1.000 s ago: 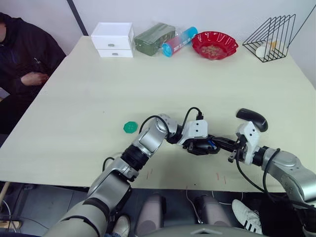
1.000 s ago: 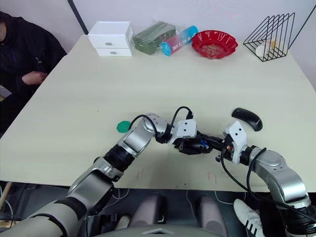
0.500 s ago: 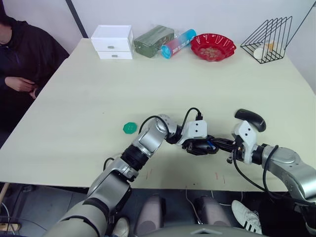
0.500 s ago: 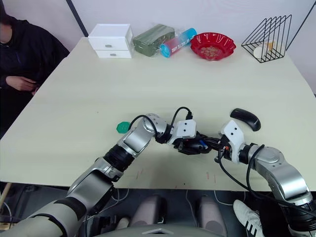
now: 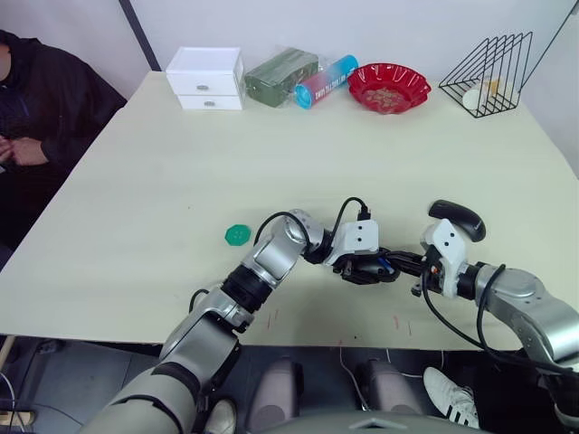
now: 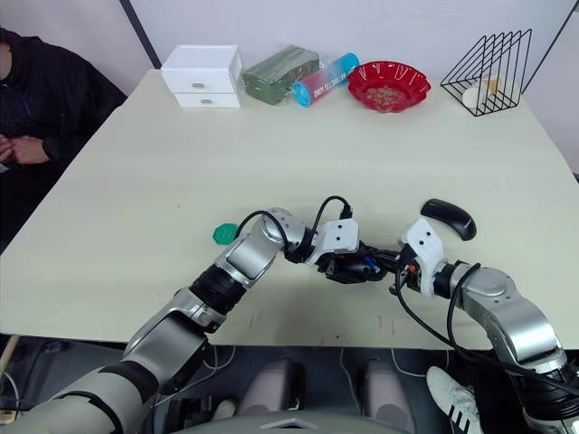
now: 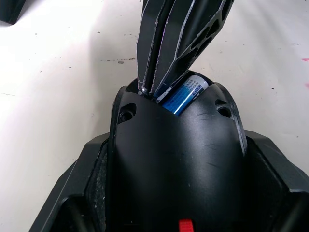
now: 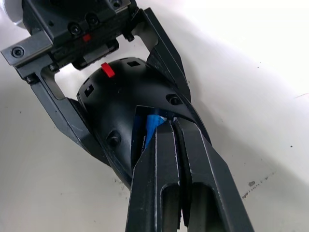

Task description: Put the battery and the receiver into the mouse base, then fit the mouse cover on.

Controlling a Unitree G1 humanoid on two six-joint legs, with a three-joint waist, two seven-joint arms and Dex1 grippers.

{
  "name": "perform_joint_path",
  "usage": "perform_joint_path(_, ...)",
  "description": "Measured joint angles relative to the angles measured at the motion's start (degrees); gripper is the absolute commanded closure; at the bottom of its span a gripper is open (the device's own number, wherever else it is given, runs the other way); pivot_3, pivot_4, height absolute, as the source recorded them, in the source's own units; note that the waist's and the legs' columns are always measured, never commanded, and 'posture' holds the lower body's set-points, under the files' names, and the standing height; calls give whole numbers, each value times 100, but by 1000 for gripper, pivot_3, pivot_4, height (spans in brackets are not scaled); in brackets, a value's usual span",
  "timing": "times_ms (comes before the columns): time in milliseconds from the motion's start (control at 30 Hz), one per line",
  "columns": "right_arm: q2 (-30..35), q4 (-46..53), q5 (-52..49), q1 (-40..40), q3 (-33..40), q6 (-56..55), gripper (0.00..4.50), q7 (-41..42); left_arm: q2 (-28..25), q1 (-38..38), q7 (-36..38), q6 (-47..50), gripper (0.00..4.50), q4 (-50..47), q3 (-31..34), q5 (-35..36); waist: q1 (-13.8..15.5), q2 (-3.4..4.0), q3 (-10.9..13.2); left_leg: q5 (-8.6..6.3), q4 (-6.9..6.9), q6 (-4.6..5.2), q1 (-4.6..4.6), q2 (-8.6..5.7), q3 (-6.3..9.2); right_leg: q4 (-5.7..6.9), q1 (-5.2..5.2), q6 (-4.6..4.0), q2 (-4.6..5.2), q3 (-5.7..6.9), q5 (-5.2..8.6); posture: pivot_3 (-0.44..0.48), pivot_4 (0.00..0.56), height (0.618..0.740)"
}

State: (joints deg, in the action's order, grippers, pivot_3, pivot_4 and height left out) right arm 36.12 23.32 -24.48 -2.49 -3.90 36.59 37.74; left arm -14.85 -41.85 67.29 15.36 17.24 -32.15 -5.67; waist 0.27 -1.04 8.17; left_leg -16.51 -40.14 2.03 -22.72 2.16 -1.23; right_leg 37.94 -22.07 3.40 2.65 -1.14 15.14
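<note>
left pincer [image 5: 360,269] grips the mouse base [image 7: 174,159], the battery [image 7: 183,95] inside.

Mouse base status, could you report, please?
Left gripper clamps mouse base. Right gripper shut, pressing battery into it. Mouse cover waits aside.

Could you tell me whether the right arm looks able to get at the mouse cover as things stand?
Probably yes: the mouse cover lies just beyond the right gripper, nothing between, though its shut fingers are at the battery.
</note>
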Motion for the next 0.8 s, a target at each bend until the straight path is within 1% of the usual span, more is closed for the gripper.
perform_joint_path(133, -92, -158, 3, 307, 174, -758, 4468, 219, -11, 2, 2, -49, 1512, -5, -5, -7, -6, 1, 1, 0, 0, 0, -3, 0, -2, -2, -1, 1, 0, -1, 0, 0, 150, 740)
perform_joint_path(267, -94, -213, 1, 454, 316, -1011, 4468, 330, -14, 4, 2, -64, 1512, -13, -5, -8, -2, 3, 4, 0, 0, 0, -4, 0, -2, -2, -2, 1, 0, -2, 0, 0, 150, 740)
perform_joint_path(433, -26, -242, -314, 843, 1149, -1631, 4468, 815, -18, 0, 13, -94, 1512, -4, -4, -6, -5, 9, 8, 0, 1, 0, -7, -1, -3, -2, -4, 1, 0, -2, 0, 0, 150, 740)
perform_joint_path(567, 9, -367, -274, 1167, 1483, -2203, 4468, 1086, -19, -3, 14, -114, 1512, 9, -1, -6, -9, 9, 8, 0, 2, 0, -6, -1, -4, -2, -4, 1, 0, -4, 0, 0, 150, 740)
perform_joint_path(633, 2, -379, -272, 1196, 1520, -2287, 4468, 1117, -20, -5, 14, -115, 1512, 11, 0, -6, -11, 9, 8, 0, 2, 0, -5, -1, -5, -2, -4, 1, 0, -5, 0, 0, 150, 740)
perform_joint_path(733, -96, -449, -239, 1287, 1645, -2791, 4468, 1206, -20, -4, 14, -117, 1512, 11, -1, -6, -10, 11, 9, 0, 2, 0, -5, -1, -6, -2, -4, 1, 0, -6, 0, 0, 150, 740)
perform_joint_path(767, -98, -470, -287, 1524, 1841, -3014, 4468, 1368, -11, 7, 15, -117, 1512, -2, -4, -3, -14, 11, 9, 0, 2, 0, -5, -1, -7, -2, -4, 1, 0, -7, 0, 0, 150, 740)
perform_joint_path(800, -97, -472, -293, 1546, 1854, -3026, 4468, 1380, -13, 8, 18, -117, 1512, -2, -1, -2, 17, 12, 10, 0, 5, 0, -6, -1, -4, -4, -4, 0, 0, -4, 1, 0, 150, 740)
